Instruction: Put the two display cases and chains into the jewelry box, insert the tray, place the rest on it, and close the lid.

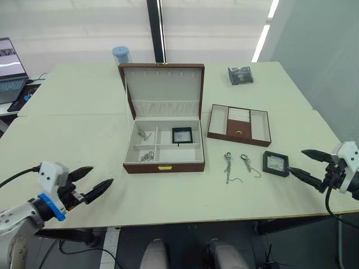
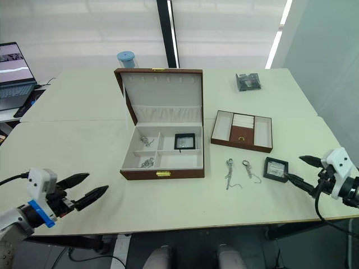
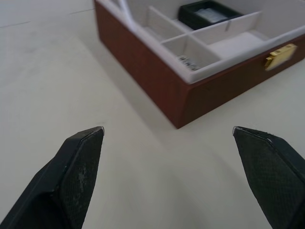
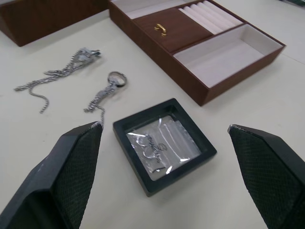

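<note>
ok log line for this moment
box open: one case, two chains inside | second case, two chains on table | tray out | left gripper open | right gripper open over case

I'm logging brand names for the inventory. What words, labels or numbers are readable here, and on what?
No text can be read with certainty.
Display case on the table: a clear plastic bag with small silver jewelry behind its window, no print visible.
Laptop screen: content too small to read.
Jewelry box, tray, dark packet: no lettering visible.
</note>
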